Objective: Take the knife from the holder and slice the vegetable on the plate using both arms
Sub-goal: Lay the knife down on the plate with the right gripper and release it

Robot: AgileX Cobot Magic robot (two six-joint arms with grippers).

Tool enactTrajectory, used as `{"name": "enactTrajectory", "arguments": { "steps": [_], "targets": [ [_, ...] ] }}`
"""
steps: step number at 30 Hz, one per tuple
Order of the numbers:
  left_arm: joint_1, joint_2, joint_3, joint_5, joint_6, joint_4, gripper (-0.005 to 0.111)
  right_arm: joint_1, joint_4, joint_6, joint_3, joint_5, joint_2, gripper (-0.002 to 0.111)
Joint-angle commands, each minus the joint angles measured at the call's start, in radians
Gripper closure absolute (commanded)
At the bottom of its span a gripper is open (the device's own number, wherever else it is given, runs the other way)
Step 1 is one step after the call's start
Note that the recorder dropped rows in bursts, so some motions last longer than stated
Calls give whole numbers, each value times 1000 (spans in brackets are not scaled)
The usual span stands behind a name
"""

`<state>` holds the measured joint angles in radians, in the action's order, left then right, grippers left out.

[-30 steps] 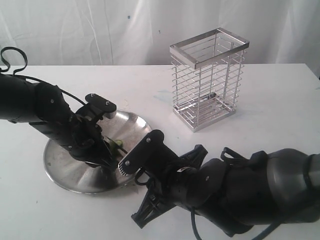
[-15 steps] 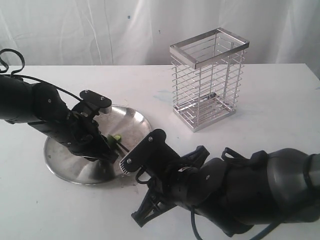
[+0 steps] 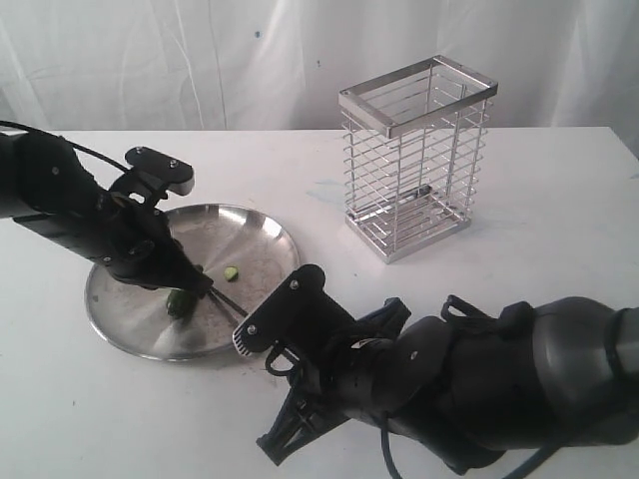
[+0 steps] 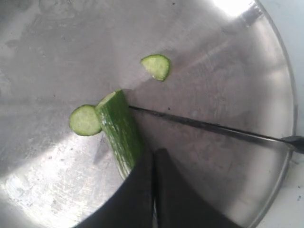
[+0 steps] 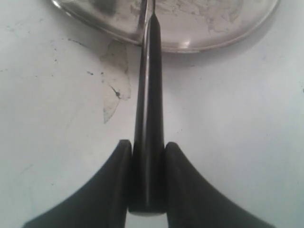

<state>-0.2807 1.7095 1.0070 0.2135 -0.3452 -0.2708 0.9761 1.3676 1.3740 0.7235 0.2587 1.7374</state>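
Right jaws clamped on knife handle, blade tip at cucumber's side near its cut end; left jaws shut and empty near cucumber's other end.

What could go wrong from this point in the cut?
The left gripper is not pinching the cucumber, so it may roll under the knife. Two loose slices could skid on the plate. The right gripper clamps only the handle's tail, so the blade may twist.
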Motion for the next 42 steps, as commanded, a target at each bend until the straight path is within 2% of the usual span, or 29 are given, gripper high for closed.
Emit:
{"name": "enactTrajectory", "arguments": {
  "steps": [1, 8, 10, 11, 12, 15, 28, 36, 39, 42],
  "targets": [
    [2, -20, -5, 47, 9, -2, 107, -1, 1, 10, 3, -11, -10, 108],
    [2, -57, -5, 69, 9, -2, 105, -1, 14, 10, 3, 102, -14, 108],
    [2, -69, -5, 71, 9, -2, 97, -1, 16, 10, 3, 110, -20, 108],
    [2, -76, -5, 71, 9, -2, 92, -1, 16, 10, 3, 110, -21, 108],
    [2, -87, -5, 71, 9, -2, 82, -1, 16, 10, 13, 110, -21, 108],
    [0, -103, -5, 83, 16, -7, 67, -1, 8, 15, 68, 118, -12, 108],
    [0, -105, -7, 134, 33, -7, 67, -67, 10, 25, 265, 42, 172, 108],
    [0, -105, -7, 148, 42, -9, 67, -88, 15, 25, 317, -15, 214, 107],
    [0, -105, -7, 152, 54, -9, 67, -100, 20, 25, 319, -47, 214, 97],
    [0, -108, -7, 155, 56, -9, 67, -103, 26, 13, 322, -52, 214, 81]
  ]
}}
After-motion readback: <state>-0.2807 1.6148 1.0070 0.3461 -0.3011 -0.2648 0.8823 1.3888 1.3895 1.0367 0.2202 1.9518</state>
